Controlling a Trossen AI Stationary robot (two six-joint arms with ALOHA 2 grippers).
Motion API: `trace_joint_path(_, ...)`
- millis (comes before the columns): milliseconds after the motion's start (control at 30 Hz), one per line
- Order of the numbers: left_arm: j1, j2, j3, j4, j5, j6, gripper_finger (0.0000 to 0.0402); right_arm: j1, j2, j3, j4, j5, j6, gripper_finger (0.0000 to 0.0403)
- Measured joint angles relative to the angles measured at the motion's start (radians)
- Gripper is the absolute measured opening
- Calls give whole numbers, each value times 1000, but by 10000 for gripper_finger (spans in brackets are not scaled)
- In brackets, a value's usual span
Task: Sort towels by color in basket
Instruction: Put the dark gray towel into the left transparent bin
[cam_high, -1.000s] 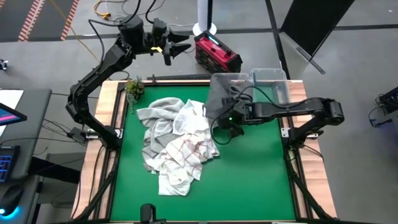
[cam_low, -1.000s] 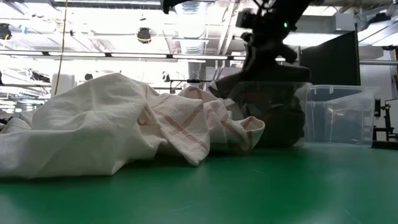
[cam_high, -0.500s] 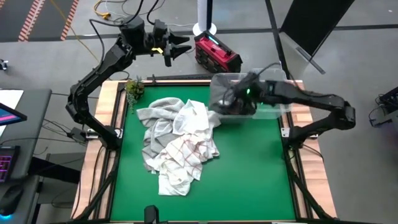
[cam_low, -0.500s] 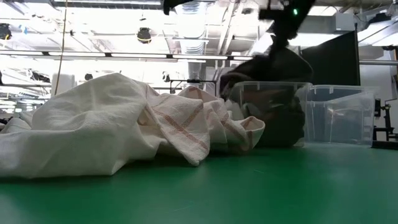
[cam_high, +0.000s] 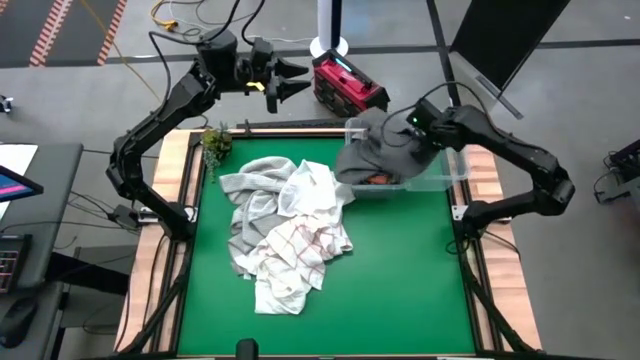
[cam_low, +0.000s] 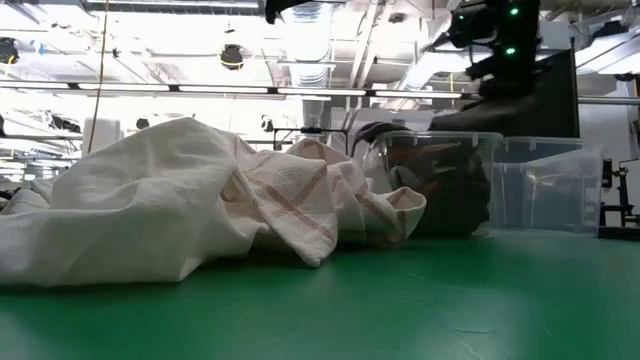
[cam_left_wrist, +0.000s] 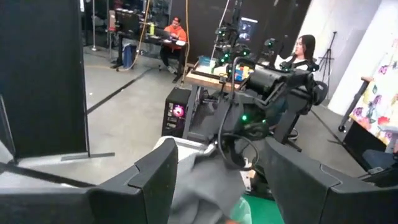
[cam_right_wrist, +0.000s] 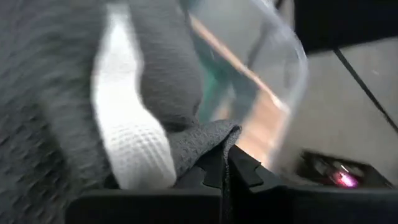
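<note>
the left gripper (cam_high: 296, 78) hangs beyond the worktop's far edge, a little left of its middle, jaws spread and holding nothing; that arm waits.

on the green worktop (cam_high: 400, 270), from the left edge toward the middle, lies the heap of pale towels (cam_high: 285, 230): a light grey one, plain white ones, and one white with thin red check lines (cam_high: 300, 250) nearest the front edge. they look light, limp and crumpled, folded over each other, so a pinch will probably lift one layer and drag its neighbours along. i'd take a raised fold or a free corner at the heap's edge, not the flat middle; the cloth should not slip much, and nothing here is fragile.

at the far right corner stands the clear basket (cam_high: 455, 165). the dark grey towel (cam_high: 365, 155) is draped over its left rim, part inside, part hanging toward the heap, with a bit of rust-orange cloth (cam_high: 378, 180) showing beneath it. the right gripper (cam_high: 408, 128) is above the basket, fingers closed tight on a fold of that grey towel, as the right wrist view shows. soft and floppy, it will likely sag from the grip.
</note>
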Motion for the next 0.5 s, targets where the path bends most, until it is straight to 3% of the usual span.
trace_joint_path(100,0,0,0,-8,0,-1,224,-11,-17,0,-94,6,-1,19)
trace_joint_path(167,0,0,0,-4,0,-5,224,-12,-38,0,-93,-52,-45,20)
trace_joint_path(367,0,0,0,24,-1,-7,224,53,-80,0,117,-467,-177,22)
trace_joint_path(500,0,0,0,56,-1,-26,224,112,-72,0,255,-625,-233,21)
